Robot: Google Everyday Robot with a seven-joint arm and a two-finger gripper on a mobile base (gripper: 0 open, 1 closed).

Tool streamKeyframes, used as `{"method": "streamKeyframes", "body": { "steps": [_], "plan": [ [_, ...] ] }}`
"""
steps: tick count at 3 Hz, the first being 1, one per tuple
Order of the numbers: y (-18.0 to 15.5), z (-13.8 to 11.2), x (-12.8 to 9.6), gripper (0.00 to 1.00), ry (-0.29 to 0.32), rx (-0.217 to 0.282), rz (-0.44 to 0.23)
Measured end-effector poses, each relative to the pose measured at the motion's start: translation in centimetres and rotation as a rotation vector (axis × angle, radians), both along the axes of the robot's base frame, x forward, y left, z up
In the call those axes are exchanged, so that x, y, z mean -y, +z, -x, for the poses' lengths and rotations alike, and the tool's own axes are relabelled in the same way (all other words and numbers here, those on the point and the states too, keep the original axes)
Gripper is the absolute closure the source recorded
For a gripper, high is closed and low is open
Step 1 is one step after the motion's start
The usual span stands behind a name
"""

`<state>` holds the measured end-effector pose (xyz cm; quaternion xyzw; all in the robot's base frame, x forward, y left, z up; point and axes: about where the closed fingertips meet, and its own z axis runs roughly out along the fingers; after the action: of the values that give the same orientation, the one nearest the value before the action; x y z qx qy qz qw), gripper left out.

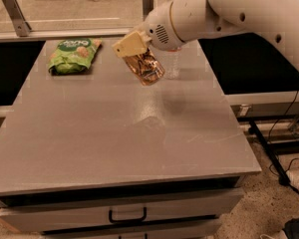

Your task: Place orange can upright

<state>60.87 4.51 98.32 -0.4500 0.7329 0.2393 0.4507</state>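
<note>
The orange can (pixel 145 69) is shiny orange-gold with dark print. It hangs tilted in the air above the far middle of the grey table (pixel 89 148), its lower end pointing down and to the right. My gripper (pixel 134 51) is shut on the orange can at its upper end, with a cream-coloured finger (pixel 128 44) over it. The white arm reaches in from the upper right. A clear plastic bottle (pixel 173 63) stands just behind the can, partly hidden by the arm.
A green snack bag (pixel 73 56) lies at the table's far left. A drawer with a black handle (pixel 127 215) sits under the front edge. Cables and a stand lie on the floor at the right.
</note>
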Motion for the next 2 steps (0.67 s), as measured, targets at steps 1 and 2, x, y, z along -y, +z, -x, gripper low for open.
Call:
{"method": "streamKeyframes", "body": {
  "steps": [1, 2],
  "plan": [
    [-0.7, -0.4, 1.0, 1.00, 0.138, 0.033, -0.035],
    [-2.4, -0.4, 1.9, 1.00, 0.265, 0.076, -0.111]
  ]
}}
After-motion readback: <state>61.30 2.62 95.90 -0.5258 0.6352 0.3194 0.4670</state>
